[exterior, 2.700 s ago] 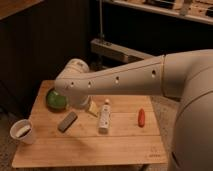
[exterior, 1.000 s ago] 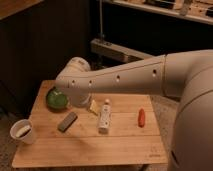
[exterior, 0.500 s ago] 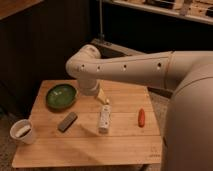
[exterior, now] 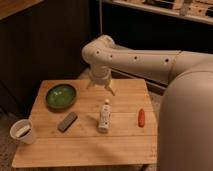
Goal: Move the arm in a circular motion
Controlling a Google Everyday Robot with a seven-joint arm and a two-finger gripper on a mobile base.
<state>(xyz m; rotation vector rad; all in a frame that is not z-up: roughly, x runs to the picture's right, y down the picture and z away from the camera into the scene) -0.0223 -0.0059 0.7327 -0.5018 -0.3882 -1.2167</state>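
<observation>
Arm elbowed at upper centre; gripper hung over far edge of table, jaws spread, empty. Circle judged underway, completion unclear.

Cream-white arm reaches in from the right over a wooden table, gripper pointing down near the far edge with fingers spread, green bowl, dark block, white bottle lying flat, small red item, white cup at the left edge

Cream-white arm with small dark dots. Its pale gripper hangs over the far edge of the tan wooden table. Green bowl, white cup — and a dark grey block.
</observation>
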